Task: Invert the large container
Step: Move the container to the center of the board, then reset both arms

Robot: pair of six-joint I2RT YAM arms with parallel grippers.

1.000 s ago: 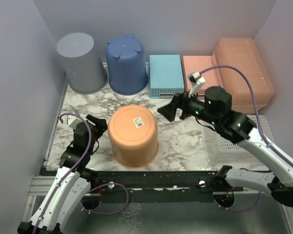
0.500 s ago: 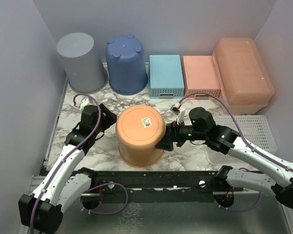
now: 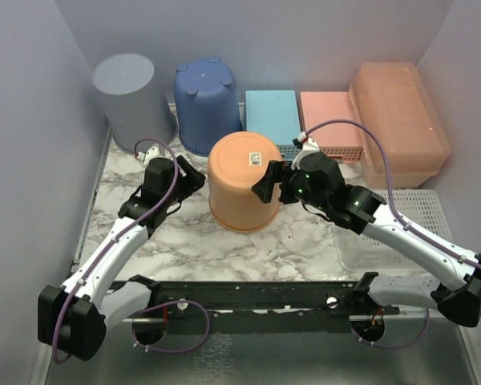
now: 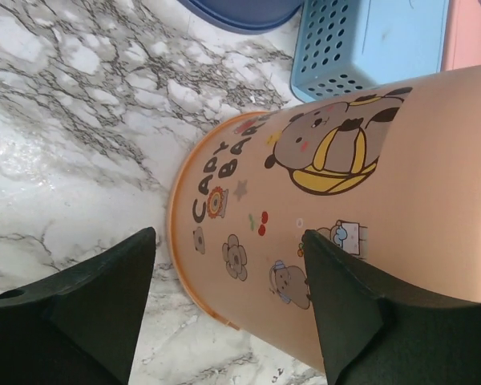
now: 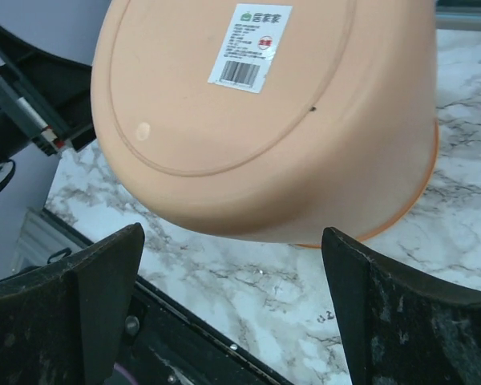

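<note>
Orange bucket [image 3: 242,180] has shifted rearward, standing flat, between wide-spread left pincer [image 3: 194,175] and right pincer [image 3: 266,183].

a robot test cell in a lab: plain pale walls [image 3: 32,96] box in a small marble-patterned tabletop [image 3: 192,245]. a left arm [image 3: 112,249] and a right arm [image 3: 409,237] rise from a black metal rail [image 3: 248,295] at its near edge, trailing purple cables [image 3: 337,122]. plastic props line the back, from a grey bucket [image 3: 127,100] to the large container [image 3: 401,112].

Peach large container [image 3: 401,120] at rear right
</note>
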